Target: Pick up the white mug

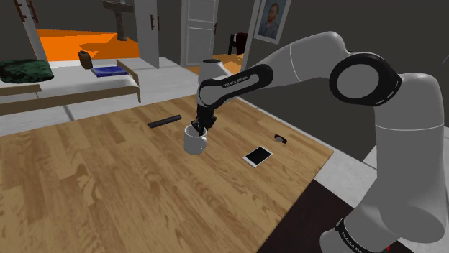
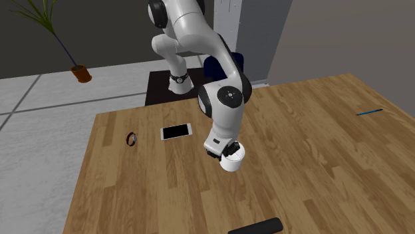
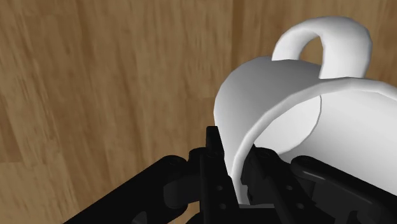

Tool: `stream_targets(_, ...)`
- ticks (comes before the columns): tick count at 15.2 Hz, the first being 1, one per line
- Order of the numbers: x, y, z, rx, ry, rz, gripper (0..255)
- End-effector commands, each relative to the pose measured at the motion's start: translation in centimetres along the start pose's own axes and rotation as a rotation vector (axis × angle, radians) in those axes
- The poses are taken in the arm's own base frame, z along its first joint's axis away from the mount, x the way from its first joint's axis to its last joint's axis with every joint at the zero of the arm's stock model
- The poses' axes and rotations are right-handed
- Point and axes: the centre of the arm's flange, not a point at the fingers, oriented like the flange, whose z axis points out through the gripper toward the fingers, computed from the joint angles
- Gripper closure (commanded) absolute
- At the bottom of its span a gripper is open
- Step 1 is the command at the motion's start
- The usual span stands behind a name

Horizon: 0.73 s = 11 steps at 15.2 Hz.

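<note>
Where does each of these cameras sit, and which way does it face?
Shoulder view: beside the stand, looking down the wooden table; the arm reaches to the white mug.
Second exterior view: across the table, facing the arm.
Wrist view: on the hand, looking along the gripper, shut on the mug's wall.
Shared: both exterior views show mug and phone.

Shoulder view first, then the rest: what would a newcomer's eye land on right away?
The white arm bending down over the wooden table, its black hand dipped into the rim of a white mug. In the wrist view the fingers pinch the mug's wall, one inside, one outside. A phone lies flat nearby.
</note>
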Motion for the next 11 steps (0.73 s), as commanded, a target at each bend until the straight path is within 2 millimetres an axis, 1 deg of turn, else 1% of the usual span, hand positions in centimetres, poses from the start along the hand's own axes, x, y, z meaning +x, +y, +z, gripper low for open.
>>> stream_targets(1, 0.0, 0.0, 0.0, 0.0, -0.001, 0.0, 255)
stream_targets(3, 0.0, 0.0, 0.1, 0.0, -0.001, 0.0, 255)
stream_targets(11, 0.0, 0.0, -4.1, 0.0, -0.001, 0.0, 255)
